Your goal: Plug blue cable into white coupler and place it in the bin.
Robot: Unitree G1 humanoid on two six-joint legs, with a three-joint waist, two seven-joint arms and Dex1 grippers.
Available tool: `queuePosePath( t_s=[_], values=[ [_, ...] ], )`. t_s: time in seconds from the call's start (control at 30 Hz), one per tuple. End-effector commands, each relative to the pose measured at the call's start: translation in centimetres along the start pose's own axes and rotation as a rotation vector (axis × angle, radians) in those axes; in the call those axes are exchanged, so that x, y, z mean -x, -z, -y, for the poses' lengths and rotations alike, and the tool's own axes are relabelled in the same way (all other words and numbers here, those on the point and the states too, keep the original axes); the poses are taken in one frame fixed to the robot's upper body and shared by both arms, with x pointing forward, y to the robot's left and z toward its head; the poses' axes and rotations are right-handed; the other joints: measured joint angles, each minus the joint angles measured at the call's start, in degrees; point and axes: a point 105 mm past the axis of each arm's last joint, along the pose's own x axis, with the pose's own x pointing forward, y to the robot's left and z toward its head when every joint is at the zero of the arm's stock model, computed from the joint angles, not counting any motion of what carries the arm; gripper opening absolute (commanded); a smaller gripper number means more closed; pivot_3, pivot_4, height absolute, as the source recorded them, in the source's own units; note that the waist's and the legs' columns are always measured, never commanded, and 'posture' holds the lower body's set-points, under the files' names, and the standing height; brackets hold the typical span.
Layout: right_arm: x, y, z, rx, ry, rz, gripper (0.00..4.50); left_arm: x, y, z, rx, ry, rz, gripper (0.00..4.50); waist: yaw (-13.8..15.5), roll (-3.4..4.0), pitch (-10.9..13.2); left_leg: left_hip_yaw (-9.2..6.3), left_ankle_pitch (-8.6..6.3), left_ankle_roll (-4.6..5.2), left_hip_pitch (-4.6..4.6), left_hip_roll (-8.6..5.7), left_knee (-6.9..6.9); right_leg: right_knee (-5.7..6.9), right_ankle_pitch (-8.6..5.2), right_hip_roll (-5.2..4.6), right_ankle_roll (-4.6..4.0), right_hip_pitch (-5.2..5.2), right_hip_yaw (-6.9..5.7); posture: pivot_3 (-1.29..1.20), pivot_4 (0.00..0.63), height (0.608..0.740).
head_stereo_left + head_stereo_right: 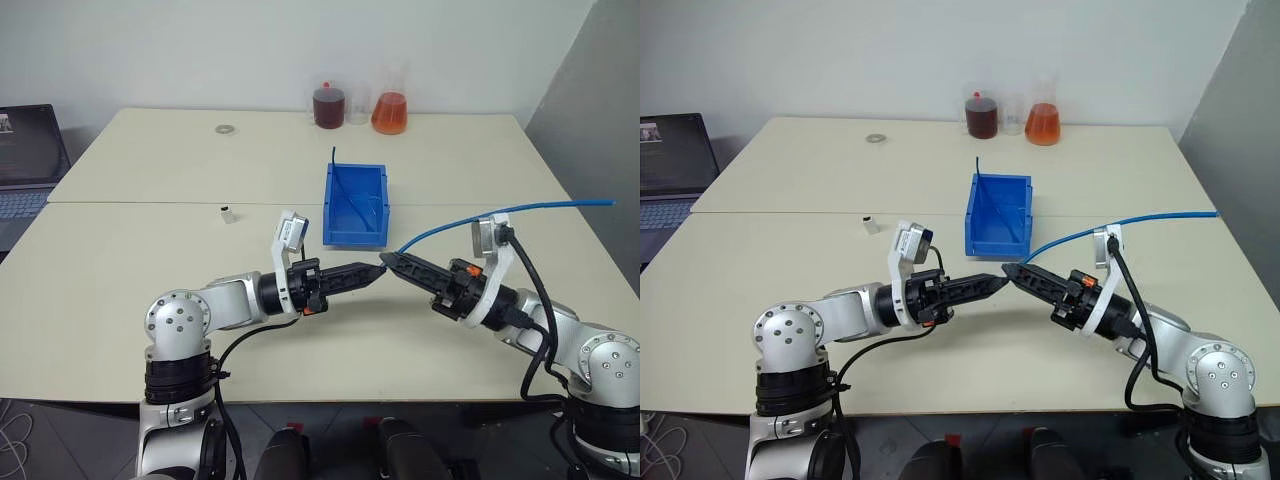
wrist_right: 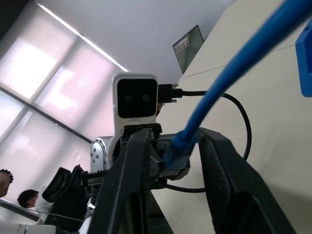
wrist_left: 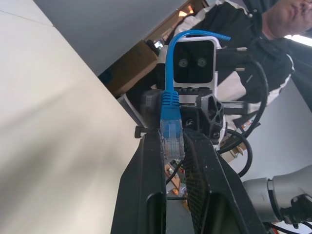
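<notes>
The blue cable (image 1: pixel 500 214) runs from the table's right edge to the spot where my two grippers meet tip to tip, above the table in front of the bin (image 1: pixel 355 206). My left gripper (image 3: pixel 172 139) is shut on the cable's clear plug (image 3: pixel 171 141). Facing it, my right gripper (image 2: pixel 175 146) has closed in on the same end, with the blue boot (image 2: pixel 176 150) between its fingers. The white coupler (image 1: pixel 228 214) stands alone on the table, to the left of the bin and beyond my left arm.
A thin dark-blue cable (image 1: pixel 336 160) sticks up from the bin's back left corner. Two flasks of red and orange liquid (image 1: pixel 389 112) and a grey ring (image 1: pixel 224 129) sit at the far edge. A laptop (image 1: pixel 25 160) lies at the left. A person (image 3: pixel 287 14) sits nearby.
</notes>
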Motion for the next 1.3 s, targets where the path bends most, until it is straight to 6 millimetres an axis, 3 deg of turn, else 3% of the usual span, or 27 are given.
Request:
queuePosePath(
  t_s=[0.03, 0.1, 0.27, 0.33, 0.63, 0.87, 0.93, 1.0, 1.07, 1.17, 1.3],
  values=[
    [-0.3, -0.3, -1.9, 0.012, -0.091, 0.005, 0.50, -0.3, -0.4, 0.7, -0.034, 0.019, 0.011, 0.24, 0.0, 0.00, 0.0, 0.00, 0.00, 0.00, 0.00, 0.00, 0.00, 0.00, 0.00, 0.00, 0.00, 0.00, 0.00, 0.00, 0.150, 0.740],
    [-0.4, -0.3, -2.0, 0.013, -0.093, 0.004, 0.19, -0.3, -0.6, 0.7, -0.042, 0.016, 0.012, 0.24, 0.0, 0.00, 0.0, 0.00, 0.00, 0.00, 0.00, 0.00, -0.01, -0.01, 0.00, 0.00, 0.00, 0.00, 0.00, 0.00, 0.150, 0.740],
    [-0.6, -0.2, -1.6, 0.038, -0.067, -0.008, 0.14, -0.3, -1.1, 0.5, -0.084, -0.006, 0.032, 0.24, 0.0, 0.00, 0.0, 0.00, 0.00, 0.00, -0.02, 0.00, -0.01, -0.01, 0.00, 0.00, 0.00, -0.01, 0.00, 0.00, 0.150, 0.740],
    [-0.6, -0.4, -1.2, 0.051, -0.052, -0.007, 0.14, -0.2, -1.6, 0.2, -0.099, -0.029, 0.063, 0.94, 0.0, 0.00, 0.0, 0.00, 0.00, 0.00, -0.03, -0.01, -0.01, -0.03, 0.00, 0.00, 0.00, -0.01, 0.00, 0.00, 0.150, 0.740],
    [-0.5, -1.6, 0.6, 0.089, -0.010, -0.011, 0.14, 1.5, -2.1, 1.0, -0.095, 0.001, 0.066, 2.68, 0.0, 0.00, 0.0, 0.01, 0.00, 0.00, -0.07, 0.00, -0.02, -0.04, 0.00, 0.00, 0.00, -0.07, 0.00, 0.00, 0.150, 0.740],
    [-0.4, -3.4, 2.2, 0.123, 0.012, -0.006, 0.14, 5.3, -3.2, 1.5, -0.178, -0.122, 0.100, 3.97, -0.3, 0.00, 0.0, 0.04, 0.00, 0.00, -0.24, 0.04, -0.03, 0.00, 0.00, 0.02, 0.00, -0.31, 0.04, 0.00, 0.150, 0.740],
    [-0.5, -3.9, 2.6, 0.139, 0.016, -0.006, 0.14, 6.7, -3.7, 0.7, -0.243, -0.241, 0.110, 4.41, -0.3, 0.00, 0.0, 0.03, 0.00, 0.00, -0.38, 0.05, -0.04, 0.05, 0.00, 0.03, -0.01, -0.47, 0.03, 0.00, 0.150, 0.740],
    [-0.6, -4.4, 2.9, 0.161, 0.023, 0.001, 0.14, 8.5, -4.8, -1.1, -0.352, -0.439, 0.132, 4.46, 0.0, 0.00, 0.0, 0.02, 0.01, 0.00, -0.47, 0.05, -0.03, 0.06, 0.00, 0.03, -0.01, -0.55, 0.01, 0.00, 0.150, 0.740],
    [-0.7, -4.9, 3.0, 0.179, 0.027, 0.014, 0.14, 11.4, -5.7, -4.6, -0.553, -0.767, 0.095, 4.46, 0.0, 0.00, 0.0, 0.06, 0.01, 0.00, -0.50, 0.03, -0.03, 0.01, 0.01, 0.01, -0.01, -0.57, 0.05, 0.00, 0.150, 0.740],
    [-0.9, -5.2, 2.8, 0.191, 0.016, 0.011, 0.14, 14.7, -6.9, -8.6, -0.671, -1.127, 0.138, 4.46, 0.2, 0.04, 0.0, 0.08, 0.01, -0.01, -0.48, 0.00, -0.05, -0.02, 0.02, -0.02, -0.04, -0.56, 0.06, 0.00, 0.150, 0.740],
    [-0.9, -5.2, 2.9, 0.206, 0.019, -0.003, 0.14, 15.8, -7.9, -11.4, -0.761, -1.371, 0.199, 4.46, 0.7, -0.01, 0.0, 0.06, 0.01, -0.01, -0.61, -0.04, -0.01, -0.05, 0.16, -0.10, -0.21, -0.57, 0.00, 0.00, 0.150, 0.740]
  ],
)
